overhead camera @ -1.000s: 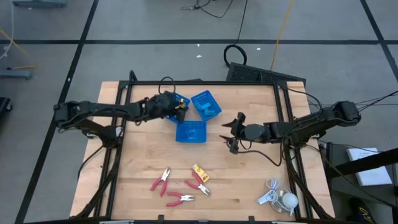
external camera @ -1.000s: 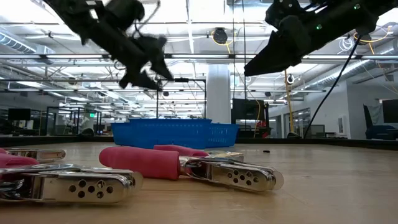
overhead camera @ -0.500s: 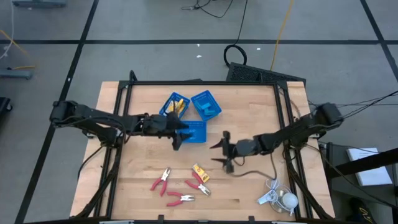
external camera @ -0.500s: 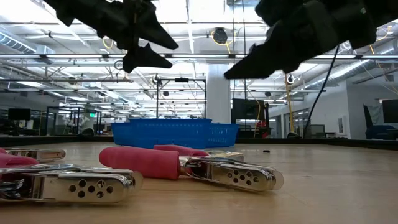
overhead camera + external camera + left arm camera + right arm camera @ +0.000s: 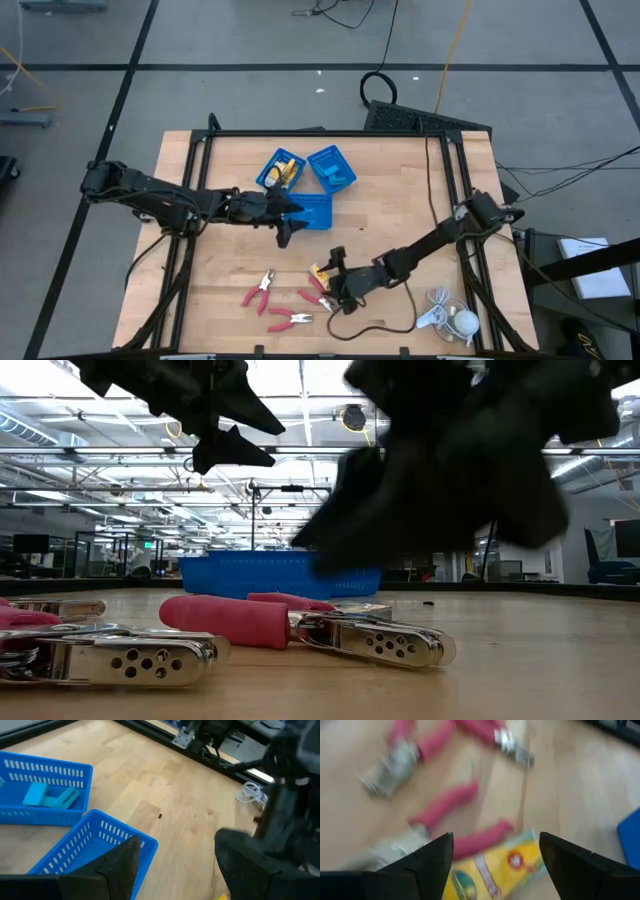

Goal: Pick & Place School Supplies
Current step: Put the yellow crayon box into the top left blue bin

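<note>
While my right gripper (image 5: 492, 865) hangs spread above the yellow-orange white-labelled packet (image 5: 495, 870) among red-handled metal pliers (image 5: 262, 288), I should straddle only the packet; left gripper (image 5: 286, 226), also spread, waits.

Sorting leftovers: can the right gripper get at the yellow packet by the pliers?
Probably yes: the right gripper hangs open just beside the yellow packet, nothing lying between; the red-handled pliers crowd one side.

pliers (image 5: 267, 285): 3 | blue trays (image 5: 314, 211): 3 | loose yellow packet (image 5: 320, 273): 1 | white gadget (image 5: 447, 315): 1
</note>
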Available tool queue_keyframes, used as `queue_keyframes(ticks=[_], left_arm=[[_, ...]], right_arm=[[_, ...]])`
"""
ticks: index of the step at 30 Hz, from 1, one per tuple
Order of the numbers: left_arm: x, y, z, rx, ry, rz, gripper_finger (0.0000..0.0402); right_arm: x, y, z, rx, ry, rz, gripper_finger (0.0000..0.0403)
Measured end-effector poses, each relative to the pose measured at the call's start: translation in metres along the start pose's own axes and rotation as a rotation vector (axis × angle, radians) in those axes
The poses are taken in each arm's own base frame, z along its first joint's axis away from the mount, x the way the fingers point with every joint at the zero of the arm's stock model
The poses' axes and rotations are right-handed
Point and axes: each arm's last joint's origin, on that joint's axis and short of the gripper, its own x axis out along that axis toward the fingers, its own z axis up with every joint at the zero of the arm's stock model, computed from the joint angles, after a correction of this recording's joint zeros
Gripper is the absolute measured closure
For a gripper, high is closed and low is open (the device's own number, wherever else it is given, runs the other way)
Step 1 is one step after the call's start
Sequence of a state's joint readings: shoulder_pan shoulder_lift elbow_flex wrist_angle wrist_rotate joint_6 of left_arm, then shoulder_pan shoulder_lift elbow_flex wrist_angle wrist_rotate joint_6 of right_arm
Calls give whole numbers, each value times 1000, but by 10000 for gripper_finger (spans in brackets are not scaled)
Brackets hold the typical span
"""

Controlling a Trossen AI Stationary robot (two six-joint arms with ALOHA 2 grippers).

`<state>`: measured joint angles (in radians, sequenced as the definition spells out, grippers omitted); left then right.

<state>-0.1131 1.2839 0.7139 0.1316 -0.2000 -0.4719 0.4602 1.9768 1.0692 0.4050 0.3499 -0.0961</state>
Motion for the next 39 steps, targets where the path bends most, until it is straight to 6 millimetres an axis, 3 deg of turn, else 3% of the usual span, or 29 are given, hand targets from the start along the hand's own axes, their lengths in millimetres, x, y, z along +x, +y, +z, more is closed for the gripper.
queue_keyframes(ticks=[6,13,19,26,39], left_arm=[[0,0,0,-21,-5,10,147],[0,1,0,-23,-14,35,147],[0,2,0,-23,-27,65,147],[0,2,0,-32,-31,75,147],[0,0,-1,-40,-28,67,147]], right_arm=[[4,1,-12,5,160,-35,118],[-8,-2,-19,60,306,-67,128],[-11,-3,-19,219,332,-9,126],[-10,-7,-26,241,352,3,136],[-7,-22,-29,298,369,64,229]])
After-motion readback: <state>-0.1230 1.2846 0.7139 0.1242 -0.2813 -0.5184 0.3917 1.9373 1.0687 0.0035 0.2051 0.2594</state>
